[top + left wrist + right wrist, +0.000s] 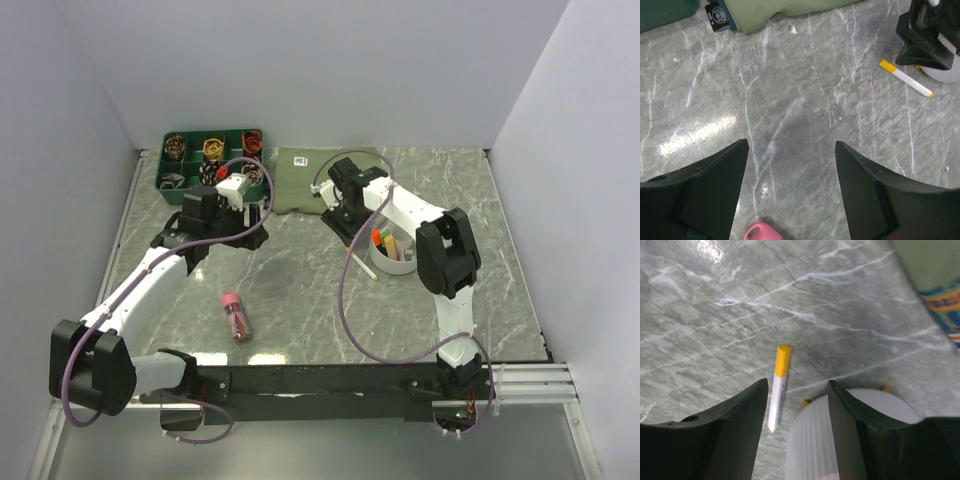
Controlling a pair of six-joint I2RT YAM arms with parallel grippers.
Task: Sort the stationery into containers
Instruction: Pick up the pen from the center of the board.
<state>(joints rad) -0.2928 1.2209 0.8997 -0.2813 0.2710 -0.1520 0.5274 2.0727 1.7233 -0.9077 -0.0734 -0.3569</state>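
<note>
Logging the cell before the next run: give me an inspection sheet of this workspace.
Surface: grey marble-pattern table, some glare, no spill seen.
Job's things: white organiser holds orange- and green-capped pens; yellow-capped pen lies on the table beside it; pink-capped tube lies loose.
Clutter: olive cloth; green tray of small items.
End effectors: left end effector open, empty; right end effector open, empty.
Cables: purple cables loop along both arms.
Surroundings: plain white walls.
</note>
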